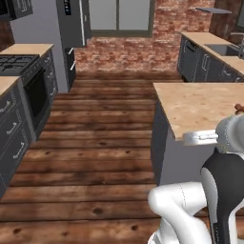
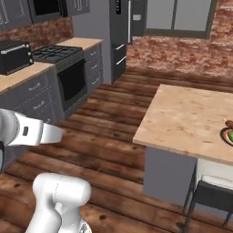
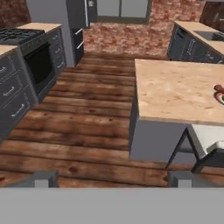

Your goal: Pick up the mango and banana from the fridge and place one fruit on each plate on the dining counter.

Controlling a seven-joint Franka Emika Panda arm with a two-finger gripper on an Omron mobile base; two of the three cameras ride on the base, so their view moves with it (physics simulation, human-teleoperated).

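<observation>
With the pincer (image 3: 113, 178) held released and empty, the approach step is judged in hand: the closed fridge (image 2: 119, 32) is seen well apart across the floor, a plate (image 2: 227, 135) at the dining surface (image 2: 182, 118) edge, so driving closer is required.

My arm (image 1: 190, 209) rises from its white base, folds at a dark elbow joint and reaches forward — its forearm runs level in the right base view. My gripper (image 3: 113, 178) stands wide open — both fingertips (image 3: 43, 178) far apart, holding nothing.
</observation>
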